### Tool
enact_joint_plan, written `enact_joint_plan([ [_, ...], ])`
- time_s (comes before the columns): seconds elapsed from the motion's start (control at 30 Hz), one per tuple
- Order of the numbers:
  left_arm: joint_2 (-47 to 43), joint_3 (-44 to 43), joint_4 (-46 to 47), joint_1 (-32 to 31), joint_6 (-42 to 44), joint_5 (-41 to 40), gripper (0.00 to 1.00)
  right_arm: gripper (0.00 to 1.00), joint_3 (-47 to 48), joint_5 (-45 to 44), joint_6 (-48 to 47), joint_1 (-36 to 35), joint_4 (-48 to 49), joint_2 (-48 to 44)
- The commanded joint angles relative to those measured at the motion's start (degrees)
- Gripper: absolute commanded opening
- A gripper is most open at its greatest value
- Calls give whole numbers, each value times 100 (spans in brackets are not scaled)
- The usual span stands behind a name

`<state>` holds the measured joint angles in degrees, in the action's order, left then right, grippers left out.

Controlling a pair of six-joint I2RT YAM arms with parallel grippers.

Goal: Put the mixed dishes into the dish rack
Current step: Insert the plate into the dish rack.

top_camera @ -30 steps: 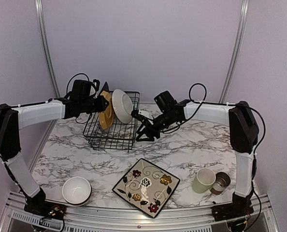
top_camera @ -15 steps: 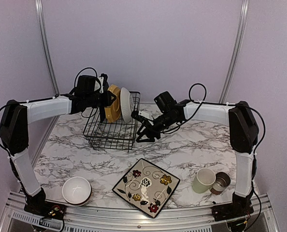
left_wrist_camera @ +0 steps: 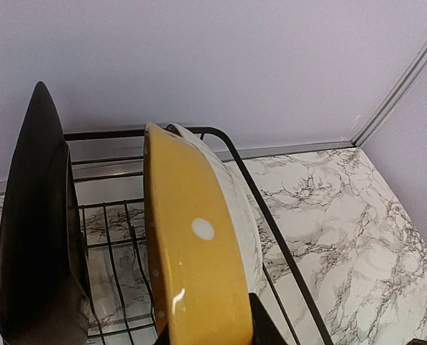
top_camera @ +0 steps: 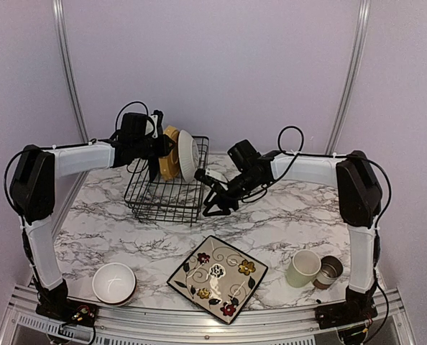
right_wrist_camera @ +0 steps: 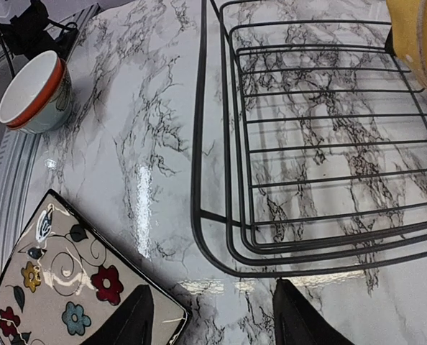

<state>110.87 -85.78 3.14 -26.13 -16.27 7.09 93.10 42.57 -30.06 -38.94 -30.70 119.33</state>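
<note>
The dish rack [top_camera: 167,192] stands at the back left of the table. My left gripper [top_camera: 158,149] is shut on the rim of the yellow dotted plate [left_wrist_camera: 192,259], holding it upright inside the rack. A white dish [left_wrist_camera: 242,215] leans against the plate's far face, and a black plate [left_wrist_camera: 37,237] stands on edge to its left. My right gripper [top_camera: 215,195] hovers open and holds nothing, just off the rack's front right corner [right_wrist_camera: 221,251]. A flowered square plate [top_camera: 218,279], a white bowl [top_camera: 113,282], a pale green mug [top_camera: 302,268] and a grey-brown cup [top_camera: 330,271] sit on the table.
The flowered plate's corner [right_wrist_camera: 62,287] lies under my right gripper's left finger [right_wrist_camera: 138,320]. The wall and a metal post [top_camera: 68,79] stand close behind the rack. The mug and cup sit by the right arm's base, the bowl near the left arm's base.
My left arm has swung in toward the rack and turned the yellow plate from a lean to upright, the white dish moving with it. The right gripper has barely moved.
</note>
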Motion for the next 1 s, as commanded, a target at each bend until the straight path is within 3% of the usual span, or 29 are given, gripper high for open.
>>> enact_joint_plan([
  [0.0,-420,-200,1443,-76,-225,458,0,55,205,118,6,-69,-120,138],
  [0.53,-220,-221,2290,-84,-643,581,0,55,283,102,27,-66,-190,248],
  [0.97,452,-481,2446,-85,-827,606,0,55,346,61,49,-70,-178,335],
])
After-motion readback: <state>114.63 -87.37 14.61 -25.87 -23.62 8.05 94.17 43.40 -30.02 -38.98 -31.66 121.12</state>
